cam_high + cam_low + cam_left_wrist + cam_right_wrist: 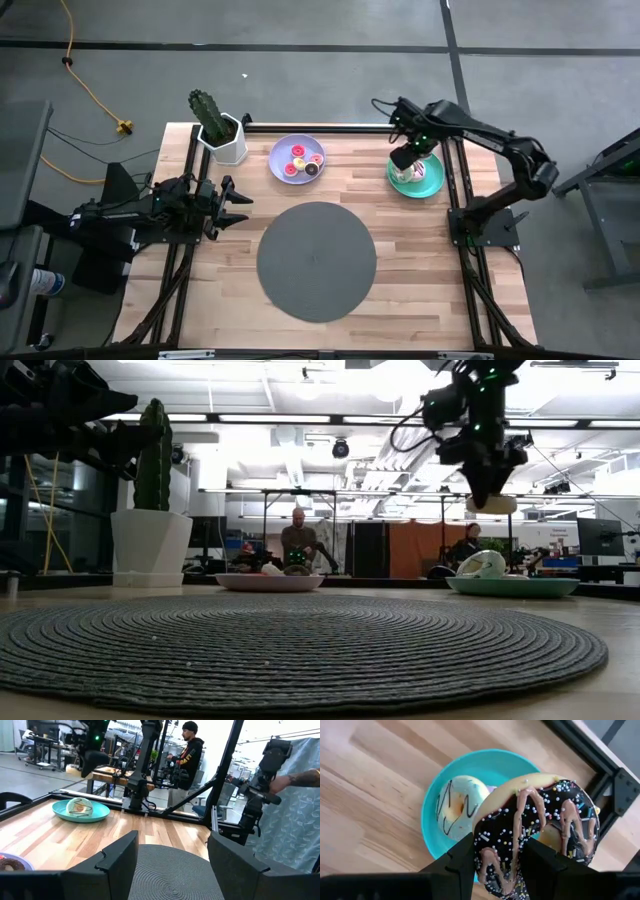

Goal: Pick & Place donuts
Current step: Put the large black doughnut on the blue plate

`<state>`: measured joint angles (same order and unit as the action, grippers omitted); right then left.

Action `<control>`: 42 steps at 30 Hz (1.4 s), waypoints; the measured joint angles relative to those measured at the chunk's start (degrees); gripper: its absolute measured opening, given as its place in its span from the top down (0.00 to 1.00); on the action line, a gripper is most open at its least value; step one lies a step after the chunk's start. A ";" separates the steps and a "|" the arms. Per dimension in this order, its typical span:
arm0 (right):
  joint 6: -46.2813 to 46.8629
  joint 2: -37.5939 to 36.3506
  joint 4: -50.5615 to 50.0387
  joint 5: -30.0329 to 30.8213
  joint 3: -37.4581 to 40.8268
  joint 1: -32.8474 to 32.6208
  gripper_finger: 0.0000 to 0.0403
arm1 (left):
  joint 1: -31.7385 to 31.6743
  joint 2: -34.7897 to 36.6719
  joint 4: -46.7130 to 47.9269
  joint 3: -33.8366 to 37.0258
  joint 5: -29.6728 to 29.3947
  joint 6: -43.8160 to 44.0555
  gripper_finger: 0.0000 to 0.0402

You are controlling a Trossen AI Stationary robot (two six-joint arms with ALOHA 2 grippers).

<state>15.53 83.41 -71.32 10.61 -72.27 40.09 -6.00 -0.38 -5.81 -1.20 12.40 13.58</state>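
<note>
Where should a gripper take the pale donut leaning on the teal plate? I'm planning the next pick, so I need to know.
Grip the pale donut across its ring, one finger through the hole and one outside the raised rim. It leans tilted on the teal plate, so come from above, on its lifted side. The right gripper, shut on the chocolate donut, hangs above that plate.

The donut (540,830) between the dark fingers of the right gripper (497,870) is chocolate brown with paler brown drizzle lines and multicoloured sprinkles over a tan dough edge. Beneath it the teal plate (437,830) carries a pale mint-white donut (457,805) with thin dark squiggles. The lavender plate (281,150) holds donuts (302,163) in pink, red, pale yellow and brown. The round mat (316,261) is dark grey, woven in concentric rings, on a light striped wooden table (420,260). A green cactus (207,113) stands in a white pot (230,145)
</note>
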 joint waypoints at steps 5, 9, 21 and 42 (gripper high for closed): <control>0.05 -3.80 -1.57 -0.06 0.67 1.78 0.68 | 0.02 0.00 -0.01 -0.01 0.00 0.00 0.43; 1.74 -7.55 0.34 -1.76 7.19 1.97 0.68 | 0.00 0.00 -0.01 0.00 0.00 0.00 0.43; 4.18 -13.68 12.46 -6.26 26.45 4.20 0.68 | 0.00 0.00 -0.01 0.01 0.00 0.00 0.43; 3.81 -13.70 19.25 -7.70 31.21 4.18 0.68 | 0.02 0.00 -0.01 -0.01 0.00 0.00 0.43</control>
<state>19.34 69.71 -52.07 2.91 -41.06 44.27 -5.98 -0.38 -5.82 -1.21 12.40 13.58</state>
